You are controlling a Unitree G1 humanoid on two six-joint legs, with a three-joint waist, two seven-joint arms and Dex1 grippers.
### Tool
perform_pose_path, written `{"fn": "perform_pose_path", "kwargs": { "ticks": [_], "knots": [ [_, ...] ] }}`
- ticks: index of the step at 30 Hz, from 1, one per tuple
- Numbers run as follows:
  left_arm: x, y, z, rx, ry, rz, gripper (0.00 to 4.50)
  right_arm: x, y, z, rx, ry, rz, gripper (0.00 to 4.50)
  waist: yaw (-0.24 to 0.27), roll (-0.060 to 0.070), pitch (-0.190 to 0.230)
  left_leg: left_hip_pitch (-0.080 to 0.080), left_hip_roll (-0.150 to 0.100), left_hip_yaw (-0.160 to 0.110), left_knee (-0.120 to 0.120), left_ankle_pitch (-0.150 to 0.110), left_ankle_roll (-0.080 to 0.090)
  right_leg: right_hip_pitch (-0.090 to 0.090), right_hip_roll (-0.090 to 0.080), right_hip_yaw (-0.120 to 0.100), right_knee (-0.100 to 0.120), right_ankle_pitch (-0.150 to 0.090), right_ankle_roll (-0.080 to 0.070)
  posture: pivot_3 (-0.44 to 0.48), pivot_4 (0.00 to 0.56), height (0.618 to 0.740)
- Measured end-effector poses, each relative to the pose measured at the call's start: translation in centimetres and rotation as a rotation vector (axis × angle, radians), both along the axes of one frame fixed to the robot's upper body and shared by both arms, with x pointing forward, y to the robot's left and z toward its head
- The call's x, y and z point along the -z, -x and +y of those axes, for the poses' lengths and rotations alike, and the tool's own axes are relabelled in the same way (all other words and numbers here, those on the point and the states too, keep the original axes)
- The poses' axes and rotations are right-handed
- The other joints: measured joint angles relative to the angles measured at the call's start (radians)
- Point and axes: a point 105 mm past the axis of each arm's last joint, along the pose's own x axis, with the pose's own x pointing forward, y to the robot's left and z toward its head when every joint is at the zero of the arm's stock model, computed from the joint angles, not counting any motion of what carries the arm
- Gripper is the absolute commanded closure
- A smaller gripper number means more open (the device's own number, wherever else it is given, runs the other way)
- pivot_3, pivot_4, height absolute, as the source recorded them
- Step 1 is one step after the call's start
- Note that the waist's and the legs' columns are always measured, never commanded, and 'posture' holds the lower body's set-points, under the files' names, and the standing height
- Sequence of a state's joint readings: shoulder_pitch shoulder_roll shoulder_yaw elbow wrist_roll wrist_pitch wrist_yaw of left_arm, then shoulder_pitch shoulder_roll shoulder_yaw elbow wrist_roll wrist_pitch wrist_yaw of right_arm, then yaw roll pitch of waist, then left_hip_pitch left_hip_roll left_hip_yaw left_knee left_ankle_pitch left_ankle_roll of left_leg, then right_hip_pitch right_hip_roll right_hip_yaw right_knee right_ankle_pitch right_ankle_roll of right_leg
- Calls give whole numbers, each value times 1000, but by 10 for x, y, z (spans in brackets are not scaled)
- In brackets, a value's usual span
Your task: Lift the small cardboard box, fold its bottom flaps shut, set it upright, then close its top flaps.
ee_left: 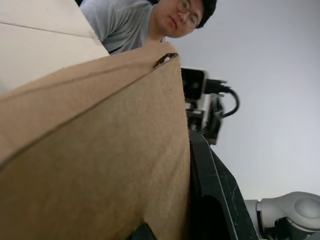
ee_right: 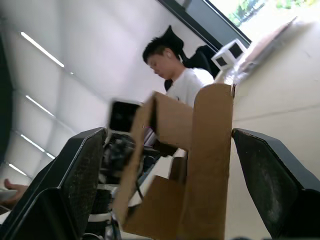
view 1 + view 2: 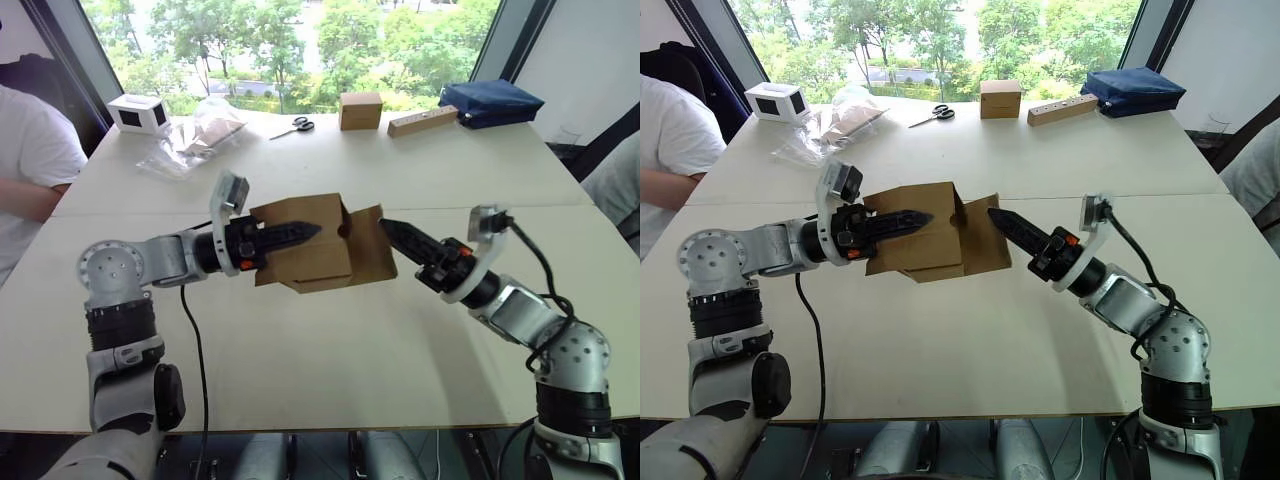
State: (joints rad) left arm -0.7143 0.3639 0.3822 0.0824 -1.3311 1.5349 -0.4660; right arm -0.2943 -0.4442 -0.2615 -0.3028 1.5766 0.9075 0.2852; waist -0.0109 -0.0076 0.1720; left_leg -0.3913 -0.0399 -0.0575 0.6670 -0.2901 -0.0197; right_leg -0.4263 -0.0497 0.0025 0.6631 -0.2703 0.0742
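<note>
So right now you've got the small cardboard box [image 3: 305,250] up off the table [image 3: 330,340], hanging between both arms roughly mid-table, tipped on its side with the open flaps pointing toward your right arm. Your left hand [image 3: 290,236] is the one carrying it: the black fingers lie along the box's top panel and look clamped on that wall, which the left wrist view backs up, cardboard pressed right against a finger. Your right hand [image 3: 1006,222] is spread fairly wide, with one loose flap [image 2: 207,165] standing up between its fingers in the right wrist view and not pinched by either. Going by how it looks, this thing weighs next to nothing, so weight isn't your problem; stiffness is. Corrugated walls hold up fine near a corner or a crease but buckle if you squeeze mid-panel, and the flaps swing freely on their hinges. I'd keep the left grip near an edge, and push each flap with the flat of a finger close to its free end instead of pinching. The surface looks dry and grippy, so slipping seems unlikely
</note>
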Motion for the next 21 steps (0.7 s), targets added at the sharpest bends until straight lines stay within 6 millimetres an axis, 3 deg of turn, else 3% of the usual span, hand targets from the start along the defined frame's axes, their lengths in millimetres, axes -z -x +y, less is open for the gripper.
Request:
{"fn": "perform_pose_path", "kwargs": {
  "ticks": [5, 13, 15, 18, 21],
  "knots": [
    [-1, -1, -1, -8, 4, -7, 4500, -10, 14, 15, -50, 14, -28, 303, 0, 0, 0, 0, 0, 0, 0, 0, 0, 0, 0, 0, 0, 0, 0, 0, 150, 740],
    [-2, -1, -1, -4, 4, -9, 4500, -2, 19, 27, -79, 45, -7, 303, 0, 0, 0, 0, 0, 0, 0, 0, 0, 0, 0, 0, 0, 0, 0, 0, 150, 740],
    [-2, 0, -1, -2, 6, -10, 4500, -6, 14, 19, -36, 41, -16, 303, 1, 0, 0, 0, 0, 0, 0, 0, 0, 0, 0, 0, 0, 0, 0, 0, 150, 740],
    [-3, 1, 0, -3, 4, -14, 4500, -27, 4, -13, 86, -4, -68, 303, 1, 0, 0, 0, 0, 0, 0, 0, 0, 0, 0, 0, 0, 0, 0, 0, 150, 740],
    [-3, 1, 0, -3, 4, -15, 4500, -29, -3, -36, 165, -4, -60, 303, 1, 0, 0, 0, 0, 0, 0, 0, 1, 0, 0, 0, 0, 0, 0, 0, 150, 740]
  ]
}}
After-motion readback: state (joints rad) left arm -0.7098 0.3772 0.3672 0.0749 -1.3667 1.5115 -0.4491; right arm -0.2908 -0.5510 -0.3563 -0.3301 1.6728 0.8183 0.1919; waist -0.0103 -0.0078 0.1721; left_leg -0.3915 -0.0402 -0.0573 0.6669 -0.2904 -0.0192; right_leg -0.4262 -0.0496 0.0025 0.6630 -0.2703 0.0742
